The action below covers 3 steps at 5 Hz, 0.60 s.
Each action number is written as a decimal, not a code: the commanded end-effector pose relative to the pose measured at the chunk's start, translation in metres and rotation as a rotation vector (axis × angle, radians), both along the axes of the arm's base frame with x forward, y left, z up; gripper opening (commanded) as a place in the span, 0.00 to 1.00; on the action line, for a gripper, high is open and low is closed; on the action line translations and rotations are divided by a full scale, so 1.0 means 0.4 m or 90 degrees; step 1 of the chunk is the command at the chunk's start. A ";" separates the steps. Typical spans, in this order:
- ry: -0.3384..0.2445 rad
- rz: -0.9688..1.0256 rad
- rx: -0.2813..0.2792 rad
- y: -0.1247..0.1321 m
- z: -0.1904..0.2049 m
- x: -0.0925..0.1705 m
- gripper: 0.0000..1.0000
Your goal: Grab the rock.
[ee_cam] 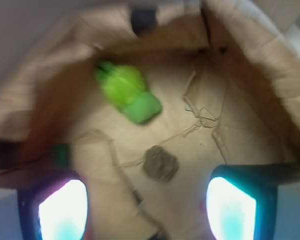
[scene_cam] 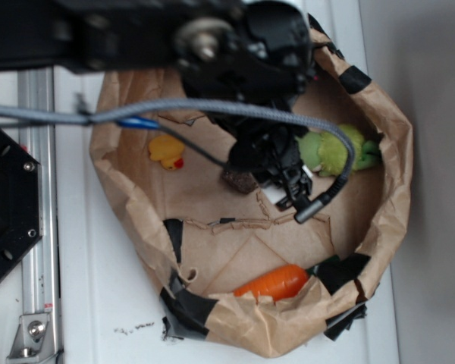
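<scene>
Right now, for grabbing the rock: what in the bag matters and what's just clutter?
Belongs to the job:
- rock, lying on the bag floor between the open fingers
- gripper, above the rock, not closed on it

Just lying about:
- green plush
- yellow duck
- orange carrot
- paper bag holding them all

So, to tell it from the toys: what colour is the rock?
Mottled grey-brown rock, clearest in the wrist view.
</scene>
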<state>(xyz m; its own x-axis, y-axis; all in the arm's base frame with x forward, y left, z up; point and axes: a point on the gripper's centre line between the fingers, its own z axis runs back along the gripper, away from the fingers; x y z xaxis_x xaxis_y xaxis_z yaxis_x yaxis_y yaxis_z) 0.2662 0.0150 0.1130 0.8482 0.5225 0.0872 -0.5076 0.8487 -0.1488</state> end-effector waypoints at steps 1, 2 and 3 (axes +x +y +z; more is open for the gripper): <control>0.070 -0.064 0.011 -0.006 -0.187 -0.022 1.00; 0.048 -0.101 0.014 -0.027 -0.208 -0.018 1.00; 0.048 -0.096 0.020 -0.036 -0.222 -0.018 0.00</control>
